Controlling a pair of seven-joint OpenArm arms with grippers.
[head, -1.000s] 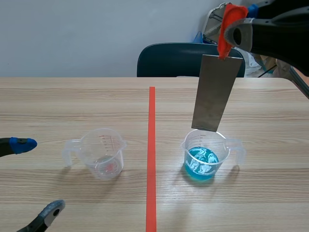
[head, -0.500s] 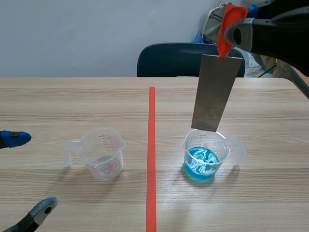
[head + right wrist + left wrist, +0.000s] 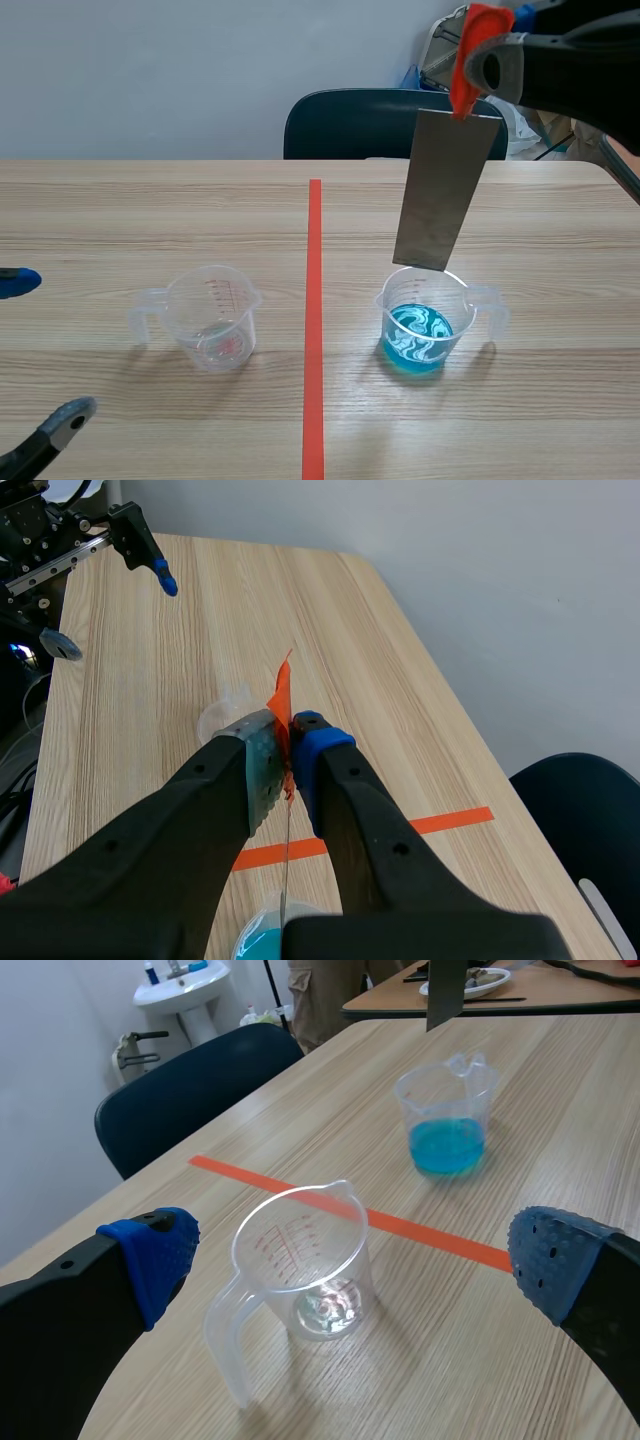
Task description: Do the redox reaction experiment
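Clear cup [image 3: 305, 1260] ahead of the wide-spread left end effector [image 3: 352, 1260], blue-liquid cup [image 3: 446, 1110] beyond orange tape [image 3: 400, 1228].

Bright, even light throws faint soft shadows beside the empty cup [image 3: 215, 320] and blue-liquid cup [image 3: 420, 335].

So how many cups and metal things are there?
Clear cups: 2, the cup with blue liquid and the nearly empty cup.
Metal strips: 1, the metal strip held in the right claw.
Total: 3

Black fingers [image 3: 50, 1330], blue dotted pads [image 3: 155, 1255]
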